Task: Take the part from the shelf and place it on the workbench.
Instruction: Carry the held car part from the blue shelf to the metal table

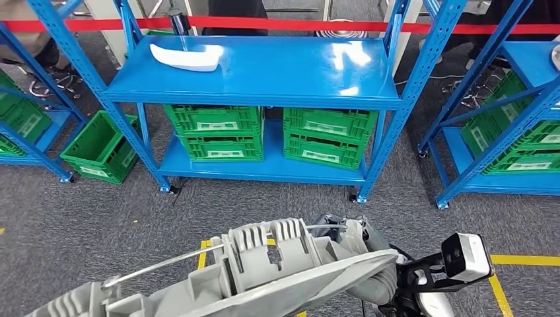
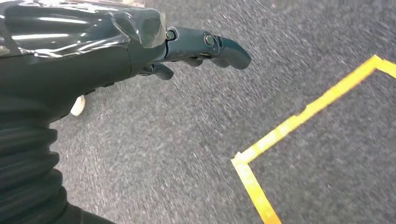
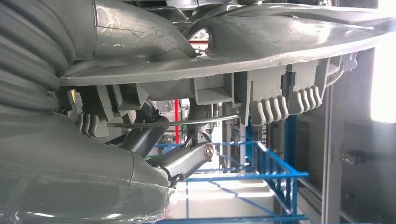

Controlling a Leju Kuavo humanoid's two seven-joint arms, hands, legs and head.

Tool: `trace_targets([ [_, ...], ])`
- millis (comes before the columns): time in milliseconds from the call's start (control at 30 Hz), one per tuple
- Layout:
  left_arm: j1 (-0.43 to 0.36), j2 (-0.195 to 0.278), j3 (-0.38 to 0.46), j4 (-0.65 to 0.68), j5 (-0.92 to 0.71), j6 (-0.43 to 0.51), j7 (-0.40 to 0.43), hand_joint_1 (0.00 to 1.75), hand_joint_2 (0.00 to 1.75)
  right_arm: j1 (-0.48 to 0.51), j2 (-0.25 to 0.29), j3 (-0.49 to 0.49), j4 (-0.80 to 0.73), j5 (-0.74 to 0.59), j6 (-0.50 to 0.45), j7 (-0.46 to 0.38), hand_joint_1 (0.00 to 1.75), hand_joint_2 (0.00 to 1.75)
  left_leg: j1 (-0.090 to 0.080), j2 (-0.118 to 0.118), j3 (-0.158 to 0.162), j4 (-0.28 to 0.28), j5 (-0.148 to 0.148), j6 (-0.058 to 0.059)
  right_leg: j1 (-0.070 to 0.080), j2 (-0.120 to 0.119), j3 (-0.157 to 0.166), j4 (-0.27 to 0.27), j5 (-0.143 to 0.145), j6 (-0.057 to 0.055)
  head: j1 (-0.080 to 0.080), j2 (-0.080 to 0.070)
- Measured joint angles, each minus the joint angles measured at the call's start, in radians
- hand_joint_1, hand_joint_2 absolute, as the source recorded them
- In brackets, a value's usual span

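I'm seeing the long grey ribbed plastic part [image 1: 264, 271] with a thin metal rod along it being carried low in front of the robot in the head view, running from lower left up toward the right, above the grey carpet floor [image 1: 99, 211]. The right hand [image 3: 177, 158] is gripping that part, its dark fingers [image 3: 187, 156] curling under the ribbed underside in the right wrist view, so it's clamped on the part. The left hand [image 2: 201, 49] is hanging over the carpet with nothing in it, fingers gently bent and held close together; I can't tell whether to call it open or closed. A yellow tape line [image 2: 289, 126] is making a corner on the floor just beside it. Ahead, the blue metal shelf rack [image 1: 264, 72] is standing with a white curved plastic piece [image 1: 188, 58] lying on its top board toward the left. Green plastic crates [image 1: 271, 132] are sitting stacked on the lower board, one more green crate [image 1: 99, 146] is sitting on the floor to the left, and a red barrier strip [image 1: 297, 25] is running behind the rack.
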State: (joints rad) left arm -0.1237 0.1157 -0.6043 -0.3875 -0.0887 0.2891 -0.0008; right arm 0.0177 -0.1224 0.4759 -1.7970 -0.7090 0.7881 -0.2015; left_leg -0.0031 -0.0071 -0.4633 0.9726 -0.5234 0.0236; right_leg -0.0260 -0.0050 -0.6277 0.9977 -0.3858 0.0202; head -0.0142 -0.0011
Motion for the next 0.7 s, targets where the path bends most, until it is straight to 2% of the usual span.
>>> trace_targets([
  [33, 0.001, 0.002, 0.002, -0.001, -0.003, 0.0, 0.0, 0.0, 1.75, 0.0, 0.001, 0.0, 0.0, 0.0, 0.0, 0.001, 1.75, 1.75, -0.002, 0.002, -0.006, -0.005, 0.012, 0.009, -0.001, 0.0, -0.001, -0.004, 0.01, 0.006, 0.0, 0.0],
  [67, 0.002, 0.003, 0.003, -0.002, -0.006, 0.0, 0.0, 0.0, 1.75, 0.0, 0.002, 0.0, 0.0, 0.001, 0.0, 0.001, 1.75, 1.75, -0.002, 0.005, -0.013, -0.014, 0.027, 0.018, -0.001, 0.001, -0.007, -0.001, 0.007, 0.008, -0.001, 0.0],
  [100, 0.003, 0.004, 0.004, -0.004, -0.009, 0.0, 0.0, 0.0, 1.75, 0.0, 0.003, -0.001, 0.0, 0.001, 0.0, 0.002, 1.75, 1.75, -0.001, 0.008, -0.023, -0.022, 0.044, 0.027, 0.001, 0.001, -0.018, 0.014, -0.012, 0.005, 0.001, 0.0],
  [133, 0.003, 0.003, 0.006, -0.006, -0.012, 0.0, 0.0, 0.0, 1.75, 0.0, 0.003, -0.002, 0.0, 0.002, -0.001, 0.002, 1.75, 1.75, 0.001, 0.01, -0.037, -0.03, 0.062, 0.034, 0.003, 0.002, -0.032, 0.048, -0.048, -0.002, 0.002, 0.0],
  [200, 0.003, 0.002, 0.01, -0.011, -0.018, -0.001, 0.001, 0.0, 1.75, 0.001, 0.002, -0.005, 0.0, 0.004, -0.001, 0.002, 1.75, 1.75, 0.001, 0.013, -0.069, -0.03, 0.091, 0.041, 0.002, 0.003, -0.065, 0.166, -0.143, -0.016, 0.004, 0.0],
  [233, 0.004, 0.002, 0.011, -0.012, -0.021, -0.001, 0.002, 0.0, 1.75, 0.002, 0.001, -0.007, 0.0, 0.005, -0.001, 0.002, 1.75, 1.75, 0.0, 0.014, -0.087, -0.028, 0.105, 0.04, 0.001, 0.003, -0.074, 0.227, -0.17, -0.014, 0.004, 0.0],
  [267, 0.004, 0.002, 0.011, -0.013, -0.023, -0.002, 0.002, 0.0, 1.75, 0.003, 0.001, -0.008, 0.0, 0.006, -0.001, 0.001, 1.75, 1.75, 0.0, 0.015, -0.107, -0.025, 0.119, 0.038, 0.001, 0.003, -0.074, 0.271, -0.176, -0.004, 0.004, 0.0],
  [300, 0.004, 0.001, 0.012, -0.014, -0.025, -0.002, 0.003, 0.0, 1.75, 0.003, 0.001, -0.009, 0.0, 0.007, -0.001, 0.001, 1.75, 1.75, 0.0, 0.016, -0.127, -0.02, 0.132, 0.035, 0.0, 0.003, -0.059, 0.286, -0.162, 0.009, 0.005, 0.0],
  [333, 0.004, 0.001, 0.013, -0.016, -0.027, -0.002, 0.004, 0.0, 1.75, 0.002, 0.002, -0.01, 0.0, 0.008, 0.0, 0.001, 1.75, 1.75, 0.001, 0.017, -0.148, -0.014, 0.144, 0.031, -0.001, 0.002, -0.027, 0.265, -0.14, 0.021, 0.005, 0.0],
  [367, 0.005, 0.001, 0.014, -0.018, -0.029, -0.002, 0.005, 0.0, 1.75, 0.0, 0.004, -0.01, 0.0, 0.01, 0.0, 0.001, 1.75, 1.75, 0.001, 0.017, -0.168, -0.005, 0.154, 0.026, -0.003, 0.002, 0.022, 0.211, -0.124, 0.029, 0.005, 0.0],
  [400, 0.005, 0.002, 0.017, -0.02, -0.032, -0.002, 0.006, 0.0, 1.75, -0.003, 0.006, -0.01, 0.0, 0.013, 0.001, 0.001, 1.75, 1.75, 0.0, 0.017, -0.187, 0.007, 0.162, 0.021, -0.002, 0.002, 0.08, 0.134, -0.128, 0.028, 0.005, 0.0],
  [433, 0.005, 0.002, 0.02, -0.023, -0.038, -0.002, 0.007, 0.0, 1.75, -0.006, 0.008, -0.01, 0.0, 0.015, 0.002, 0.002, 1.75, 1.75, 0.0, 0.017, -0.202, 0.016, 0.17, 0.014, 0.0, 0.003, 0.125, 0.068, -0.142, 0.023, 0.003, 0.0],
  [467, 0.005, 0.003, 0.024, -0.025, -0.044, -0.003, 0.009, 0.0, 1.75, -0.008, 0.011, -0.011, 0.0, 0.017, 0.003, 0.003, 1.75, 1.75, -0.001, 0.017, -0.212, 0.023, 0.178, 0.008, 0.003, 0.003, 0.154, 0.018, -0.158, 0.014, 0.002, 0.0],
  [500, 0.005, 0.003, 0.026, -0.027, -0.049, -0.004, 0.01, 0.0, 1.75, -0.009, 0.013, -0.012, 0.0, 0.018, 0.004, 0.004, 1.75, 1.75, 0.0, 0.017, -0.218, 0.025, 0.188, 0.002, 0.007, 0.004, 0.162, -0.005, -0.168, 0.004, 0.001, 0.0],
  [533, 0.007, 0.003, 0.028, -0.028, -0.054, -0.005, 0.012, 0.0, 1.75, -0.008, 0.014, -0.013, 0.0, 0.019, 0.005, 0.005, 1.75, 1.75, 0.003, 0.017, -0.22, 0.022, 0.199, -0.004, 0.007, 0.004, 0.153, -0.006, -0.164, -0.005, 0.0, 0.0],
  [567, 0.009, 0.003, 0.031, -0.028, -0.058, -0.006, 0.013, 0.0, 1.75, -0.009, 0.015, -0.013, 0.0, 0.019, 0.006, 0.005, 1.75, 1.75, 0.006, 0.016, -0.224, 0.022, 0.199, -0.01, 0.006, 0.003, 0.145, -0.007, -0.154, -0.012, 0.001, 0.0],
  [600, 0.011, 0.004, 0.033, -0.028, -0.062, -0.007, 0.015, 0.0, 1.75, -0.008, 0.017, -0.013, 0.0, 0.02, 0.007, 0.005, 1.75, 1.75, 0.01, 0.014, -0.23, 0.032, 0.179, -0.017, 0.004, 0.002, 0.137, -0.007, -0.143, -0.021, 0.001, 0.0],
  [633, 0.013, 0.005, 0.036, -0.028, -0.065, -0.007, 0.016, 0.0, 1.75, -0.009, 0.018, -0.013, 0.001, 0.021, 0.008, 0.005, 1.75, 1.75, 0.012, 0.013, -0.239, 0.062, 0.138, -0.024, 0.001, 0.001, 0.127, -0.008, -0.131, -0.028, 0.0, 0.0],
  [700, 0.013, 0.005, 0.042, -0.028, -0.068, -0.007, 0.017, 0.0, 1.75, -0.009, 0.022, -0.014, 0.001, 0.021, 0.01, 0.005, 1.75, 1.75, 0.016, 0.011, -0.263, 0.176, 0.026, -0.038, 0.001, 0.0, 0.104, -0.007, -0.108, -0.035, -0.001, 0.0],
])
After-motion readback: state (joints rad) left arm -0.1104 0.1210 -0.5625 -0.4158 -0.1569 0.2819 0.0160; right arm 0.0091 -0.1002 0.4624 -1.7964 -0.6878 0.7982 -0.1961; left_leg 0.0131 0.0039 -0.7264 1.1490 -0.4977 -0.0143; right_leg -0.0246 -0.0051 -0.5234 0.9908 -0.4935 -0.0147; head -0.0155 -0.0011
